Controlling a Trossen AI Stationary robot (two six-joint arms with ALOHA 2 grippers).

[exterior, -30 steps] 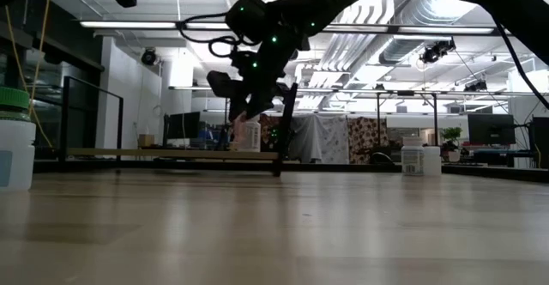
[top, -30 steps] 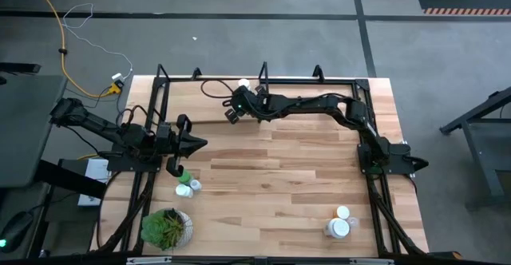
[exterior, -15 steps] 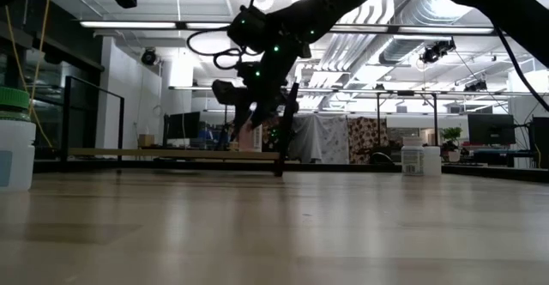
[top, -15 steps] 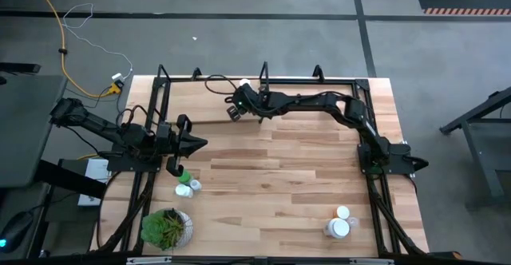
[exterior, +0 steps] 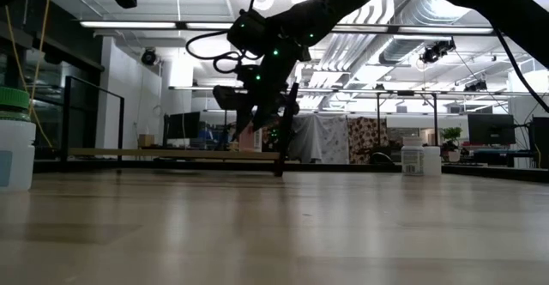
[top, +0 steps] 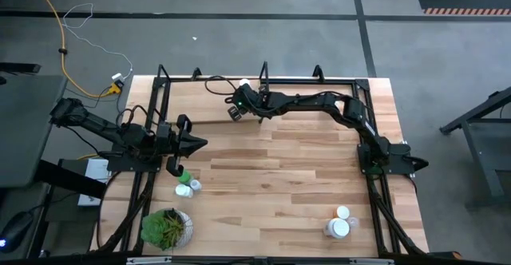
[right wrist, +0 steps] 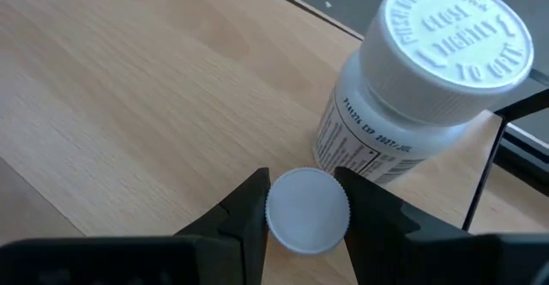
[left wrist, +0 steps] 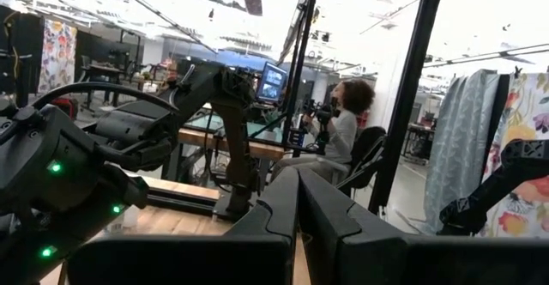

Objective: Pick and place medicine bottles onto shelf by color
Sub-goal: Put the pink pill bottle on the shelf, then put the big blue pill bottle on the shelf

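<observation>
My right gripper [top: 234, 109] reaches over the shelf [top: 200, 109] at the table's far left and is shut on a small white medicine bottle [right wrist: 307, 209]. A larger white bottle [right wrist: 429, 70] with an embossed cap stands on the light-wood plank [right wrist: 129, 87] right beside it, also seen from above [top: 244, 84]. In the low view the right gripper [exterior: 253, 118] hangs just above the plank [exterior: 154, 154]. My left gripper [top: 196, 144] waits shut at the table's left, near a green-capped bottle [top: 182, 176] and two white ones [top: 190, 187]. My right gripper pinches the small bottle's round white cap [right wrist: 296, 225] between its two fingers [right wrist: 249, 208], one on each side. The fingers come from above, pointing down. The bottle hangs upright below them over the plank; whether its bottom touches the wood I cannot tell.
Two white bottles [top: 339, 221] stand near the table's right near corner. A potted plant [top: 166, 227] sits at the left near corner. The shelf's black post [exterior: 287, 130] rises close beside the right gripper. A person sits in the room beyond the table [left wrist: 343, 130].
My right gripper has carried the small bottle a little toward the table's far edge, farther over the shelf plank and closer to the large white bottle, staying shut on it.
</observation>
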